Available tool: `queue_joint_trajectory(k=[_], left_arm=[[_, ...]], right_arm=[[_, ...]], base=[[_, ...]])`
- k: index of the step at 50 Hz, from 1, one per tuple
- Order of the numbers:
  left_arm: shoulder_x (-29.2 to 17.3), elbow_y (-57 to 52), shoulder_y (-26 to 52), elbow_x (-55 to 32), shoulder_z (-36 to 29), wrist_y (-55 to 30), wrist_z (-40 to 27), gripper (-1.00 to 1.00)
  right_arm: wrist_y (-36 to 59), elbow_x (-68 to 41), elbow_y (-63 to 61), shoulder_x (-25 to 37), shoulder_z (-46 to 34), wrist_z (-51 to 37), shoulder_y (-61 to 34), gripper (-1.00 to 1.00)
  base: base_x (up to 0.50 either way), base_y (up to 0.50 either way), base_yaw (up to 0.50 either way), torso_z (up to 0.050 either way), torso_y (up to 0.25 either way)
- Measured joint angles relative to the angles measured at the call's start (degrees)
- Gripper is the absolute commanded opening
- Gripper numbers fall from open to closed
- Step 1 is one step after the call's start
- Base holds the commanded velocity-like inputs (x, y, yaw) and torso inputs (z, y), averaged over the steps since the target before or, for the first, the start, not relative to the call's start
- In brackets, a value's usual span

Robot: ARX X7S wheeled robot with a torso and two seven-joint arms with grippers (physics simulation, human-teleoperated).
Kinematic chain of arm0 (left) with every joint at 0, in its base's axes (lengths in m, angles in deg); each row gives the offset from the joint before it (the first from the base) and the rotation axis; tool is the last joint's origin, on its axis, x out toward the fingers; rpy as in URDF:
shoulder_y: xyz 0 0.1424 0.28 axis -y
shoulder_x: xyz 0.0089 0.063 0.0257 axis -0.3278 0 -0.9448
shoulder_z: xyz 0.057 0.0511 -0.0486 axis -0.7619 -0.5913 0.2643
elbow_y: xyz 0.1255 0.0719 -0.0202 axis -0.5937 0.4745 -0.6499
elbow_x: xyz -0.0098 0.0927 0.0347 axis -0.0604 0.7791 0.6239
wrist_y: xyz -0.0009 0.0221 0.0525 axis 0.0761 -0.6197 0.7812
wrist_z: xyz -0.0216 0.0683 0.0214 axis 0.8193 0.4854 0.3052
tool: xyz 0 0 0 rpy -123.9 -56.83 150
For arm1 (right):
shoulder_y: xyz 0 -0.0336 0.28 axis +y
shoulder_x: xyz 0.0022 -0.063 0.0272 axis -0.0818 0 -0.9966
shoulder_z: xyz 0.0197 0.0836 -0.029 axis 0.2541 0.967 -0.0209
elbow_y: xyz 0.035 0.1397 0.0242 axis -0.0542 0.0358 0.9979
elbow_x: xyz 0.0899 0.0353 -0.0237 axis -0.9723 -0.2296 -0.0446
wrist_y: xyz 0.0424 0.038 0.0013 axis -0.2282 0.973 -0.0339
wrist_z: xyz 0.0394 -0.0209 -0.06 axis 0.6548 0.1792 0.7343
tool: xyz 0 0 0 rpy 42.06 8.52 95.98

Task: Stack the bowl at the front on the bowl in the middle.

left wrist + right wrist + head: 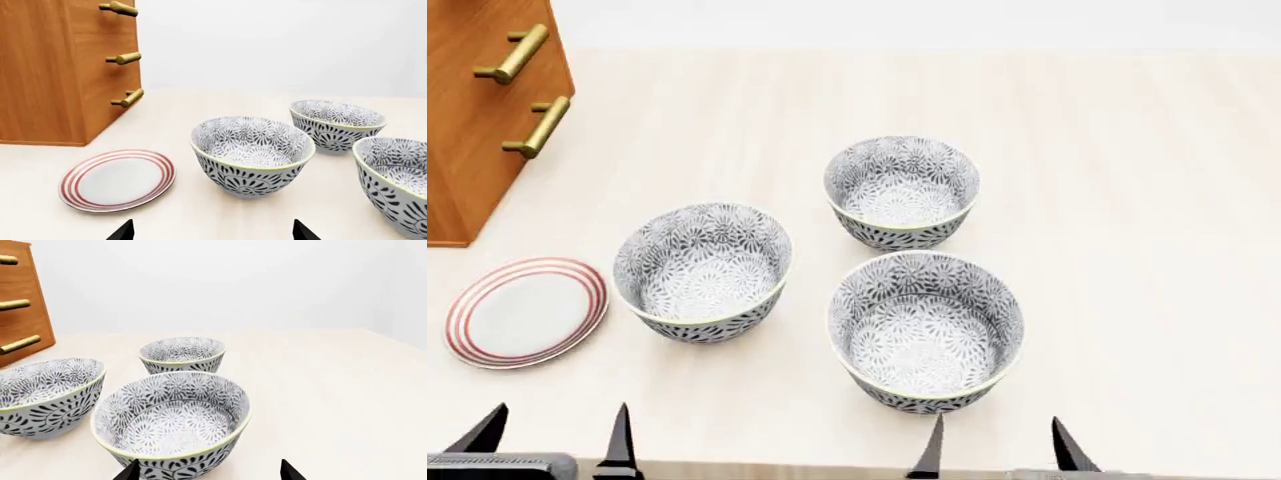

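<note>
Three alike flower-patterned bowls stand on the pale table. The bowl at the front [926,330] [172,420] [397,180] is nearest my right gripper [998,450] [210,472], which is open just short of its near wall, holding nothing. The bowl in the middle [702,270] [252,152] [47,395] stands to its left and a little farther back. My left gripper [554,440] [213,232] is open and empty near the table's front edge, short of that bowl. All bowls are upright and apart.
The third bowl [902,192] [337,122] [181,355] stands farthest back. A red-ringed white plate [523,312] [117,179] lies at the left. A wooden drawer cabinet [481,110] [60,70] with brass handles stands at the back left.
</note>
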Motion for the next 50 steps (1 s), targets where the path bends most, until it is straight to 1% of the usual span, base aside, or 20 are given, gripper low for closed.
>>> queue_joint_trajectory(k=[10, 18, 28, 44, 50], left_arm=[[-2.18, -10.8, 8.23, -2.63, -0.56, -14.85, -1.44, 1.0], [-3.24, -15.67, 13.34, -3.69, -0.98, -21.49, -2.39, 1.0], [-4.06, -17.92, 15.8, -4.21, -1.25, -24.03, -3.29, 1.0], [-4.81, -17.76, 16.79, -4.37, -2.11, -23.5, -4.21, 1.0], [-5.15, -17.62, 16.87, -4.39, -2.28, -23.34, -4.51, 1.0]], right_arm=[[17.01, -3.37, -11.97, 2.22, 0.43, -1.75, -8.16, 1.0], [25.3, -4.61, -17.14, 2.96, 0.63, -3.48, -13.37, 1.0], [30.13, -4.94, -20.02, 3.51, 0.5, -5.37, -17.1, 1.0], [30.82, -4.12, -20.14, 4.2, -1.11, -7.26, -18.79, 1.0], [30.9, -4.28, -19.81, 4.1, -1.53, -7.79, -19.07, 1.0]], base=[[0.0, 0.0, 0.0, 0.0, 0.0], [0.0, 0.0, 0.0, 0.0, 0.0], [0.0, 0.0, 0.0, 0.0, 0.0], [0.0, 0.49, 0.0, 0.0, 0.0], [0.0, 0.0, 0.0, 0.0, 0.0]])
